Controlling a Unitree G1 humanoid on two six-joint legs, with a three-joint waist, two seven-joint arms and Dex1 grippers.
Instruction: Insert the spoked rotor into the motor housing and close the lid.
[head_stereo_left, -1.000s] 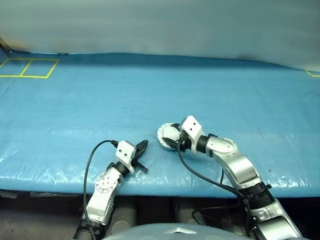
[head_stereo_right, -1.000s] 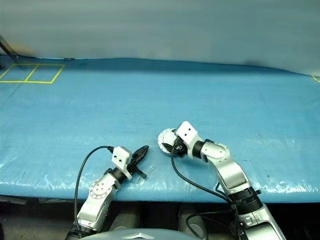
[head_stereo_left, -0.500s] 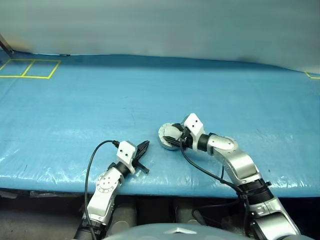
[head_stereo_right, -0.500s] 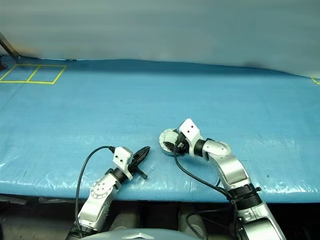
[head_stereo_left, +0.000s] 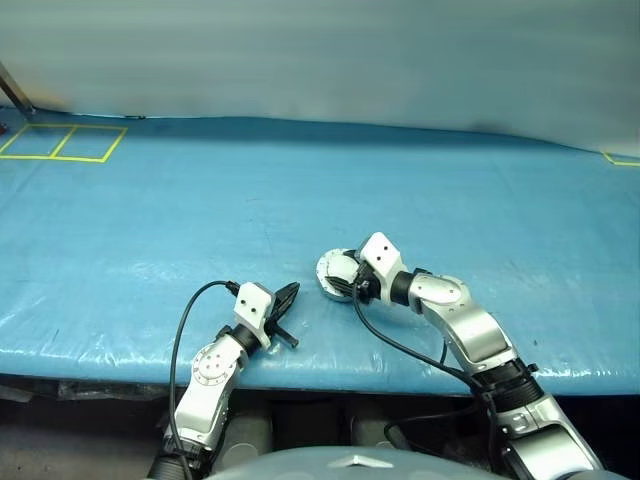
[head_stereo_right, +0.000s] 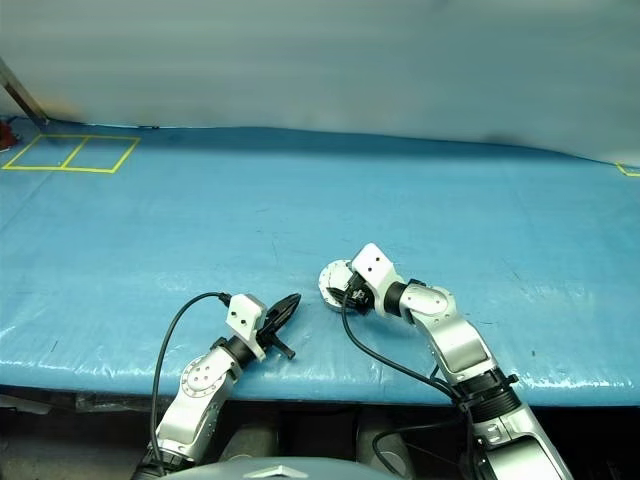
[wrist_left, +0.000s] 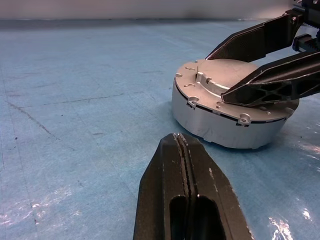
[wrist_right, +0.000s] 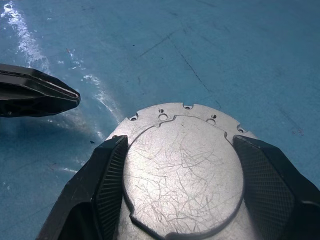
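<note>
Unmoved: right pincer (wrist_right: 182, 200) straddling lidded motor housing (wrist_left: 227, 112) (left pincer (wrist_left: 184, 165) closed nearby).

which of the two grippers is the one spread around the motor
The right gripper: its two black fingers stand apart on either side of the lid on the motor housing. The left gripper is shut, beside the housing on the blue table.

The lid (wrist_right: 182, 172) is scratched, dull silvery metal; the table (head_stereo_left: 150, 220) cover is glossy blue plastic.
</note>
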